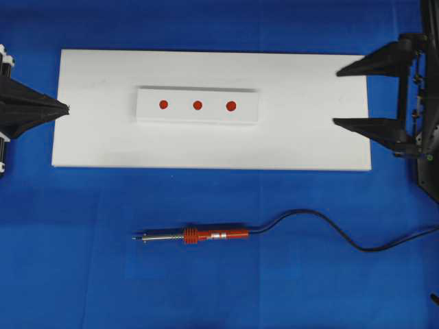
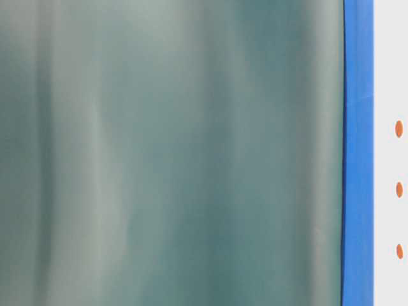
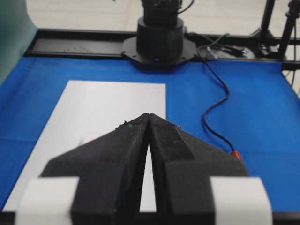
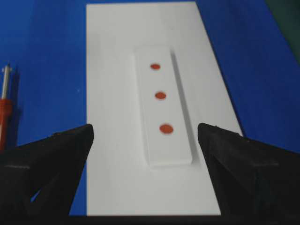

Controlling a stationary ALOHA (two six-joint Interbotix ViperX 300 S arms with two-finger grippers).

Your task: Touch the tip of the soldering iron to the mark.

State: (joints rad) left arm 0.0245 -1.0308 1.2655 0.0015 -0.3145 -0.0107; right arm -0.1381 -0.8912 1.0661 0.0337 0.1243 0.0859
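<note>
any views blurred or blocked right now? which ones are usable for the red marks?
Table-level view: mostly filled by a blurry grey-green surface, with three marks only at the right edge. Overhead view: sharp and evenly lit, marks and soldering iron clear. Right wrist view: marks readable, slightly soft, right gripper fingers dark. Left wrist view: shut left gripper blocks the centre, no marks visible.

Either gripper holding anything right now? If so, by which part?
Nothing held. The left gripper is shut on nothing, the right gripper open and empty. The soldering iron lies untouched on the blue cloth.
</note>
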